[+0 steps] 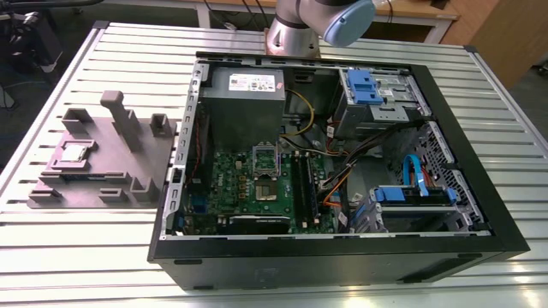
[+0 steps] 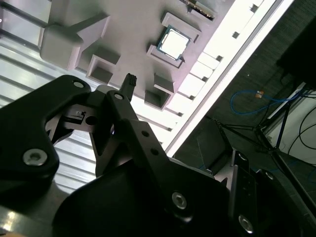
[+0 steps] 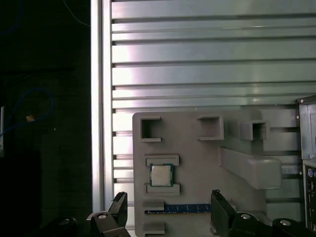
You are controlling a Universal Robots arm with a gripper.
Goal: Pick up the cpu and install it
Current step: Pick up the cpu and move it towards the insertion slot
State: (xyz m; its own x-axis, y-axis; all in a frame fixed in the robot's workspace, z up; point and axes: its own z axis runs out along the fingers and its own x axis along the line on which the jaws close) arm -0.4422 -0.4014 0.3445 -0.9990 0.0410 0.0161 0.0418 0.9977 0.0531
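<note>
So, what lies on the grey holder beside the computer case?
The cpu lies flat in a recess of the grey holder, and a memory stick in a slot nearby. The floor under the cpu is hidden.

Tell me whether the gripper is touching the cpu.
Apart. In the first wrist view the cpu lies in its grey holder, and bare holder surface shows between it and the fingertips of the open gripper.

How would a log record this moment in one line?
gripper: open, empty | cpu: seated in grey holder on table, not picked up
</note>
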